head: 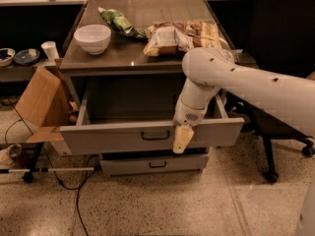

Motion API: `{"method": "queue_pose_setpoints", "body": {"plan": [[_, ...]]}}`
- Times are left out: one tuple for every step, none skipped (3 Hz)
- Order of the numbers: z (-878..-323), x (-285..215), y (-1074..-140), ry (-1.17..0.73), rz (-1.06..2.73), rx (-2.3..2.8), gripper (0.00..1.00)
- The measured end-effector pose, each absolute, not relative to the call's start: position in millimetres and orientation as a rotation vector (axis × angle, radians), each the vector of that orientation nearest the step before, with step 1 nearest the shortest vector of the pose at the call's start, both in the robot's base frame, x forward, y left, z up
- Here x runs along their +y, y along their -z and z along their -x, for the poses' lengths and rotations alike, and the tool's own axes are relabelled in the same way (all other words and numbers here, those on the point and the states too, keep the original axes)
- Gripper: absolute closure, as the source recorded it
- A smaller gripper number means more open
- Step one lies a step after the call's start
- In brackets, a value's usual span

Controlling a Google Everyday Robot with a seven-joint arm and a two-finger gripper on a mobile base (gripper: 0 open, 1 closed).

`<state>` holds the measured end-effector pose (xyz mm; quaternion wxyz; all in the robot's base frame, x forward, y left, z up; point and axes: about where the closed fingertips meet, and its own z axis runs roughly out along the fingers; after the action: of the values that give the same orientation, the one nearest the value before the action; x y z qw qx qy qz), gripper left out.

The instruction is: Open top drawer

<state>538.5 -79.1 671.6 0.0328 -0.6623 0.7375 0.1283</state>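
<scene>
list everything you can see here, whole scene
top drawer: 1, grey, pulled out of the cabinet
handle: 1, black, centre of the top drawer's front
lower drawer: 1, grey, under the top drawer
cabinet: 1, grey, centre
bowl: 1, white, cabinet top, left
green bag: 1, green, cabinet top, behind the bowl
snack bags: count unclear, tan, cabinet top, right
box: 1, brown cardboard, floor, left of the cabinet
cup: 1, white, far left, behind the box
chair: 1, black, right
cable: 1, black, floor
arm: 1, white, reaching in from the right
pincer: 1, cream, at the top drawer's front, right of the handle
</scene>
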Motion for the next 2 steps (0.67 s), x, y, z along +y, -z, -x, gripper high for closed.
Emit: {"method": "queue_pose_setpoints", "body": {"plan": [[-538.5,-79.1,-678.8,-0.395,2.038,2.270,0.60],[-527.6,-98.8,-684.1,-0.371,2.029,2.311,0.48]]}}
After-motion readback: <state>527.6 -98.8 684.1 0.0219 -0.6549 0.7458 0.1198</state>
